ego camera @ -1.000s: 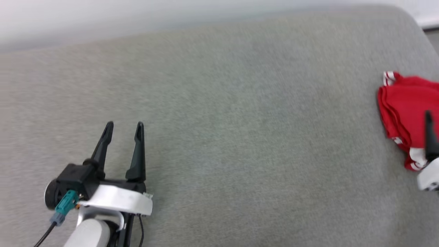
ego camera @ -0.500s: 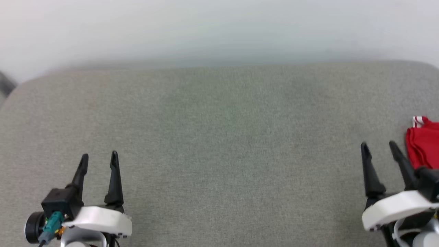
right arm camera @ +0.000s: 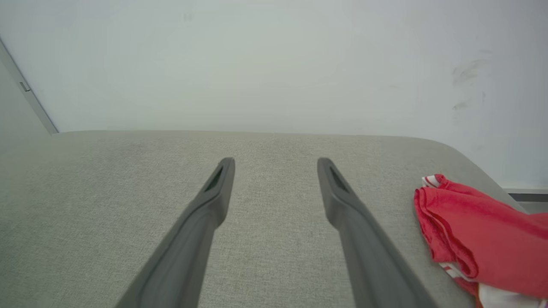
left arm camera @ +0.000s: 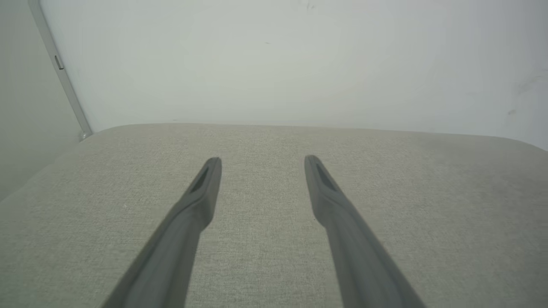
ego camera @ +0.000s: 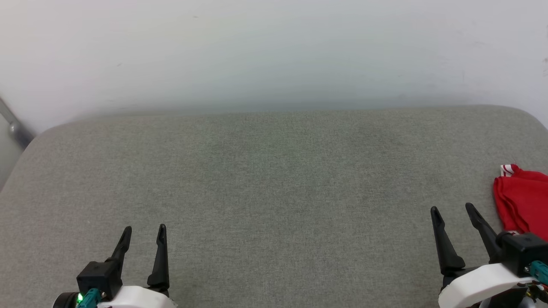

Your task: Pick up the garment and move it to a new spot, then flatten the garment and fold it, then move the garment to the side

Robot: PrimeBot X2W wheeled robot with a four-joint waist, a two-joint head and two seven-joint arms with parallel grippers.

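A folded red garment (ego camera: 522, 201), with red-and-white striped trim showing at its far corner, lies bunched at the right edge of a grey fabric-covered cushion (ego camera: 274, 171), partly cut off by the side of the head view. Just to its left the right gripper (ego camera: 452, 208) sits low in the lower right corner, its two long dark fingers spread wide and empty, clear of the cloth and pointing toward the pale wall (ego camera: 274, 51) with a slight lean left. Well apart, at the lower left, the left gripper (ego camera: 144, 228) holds a matching pose over bare fabric, its fingers likewise parted and gripping nothing.
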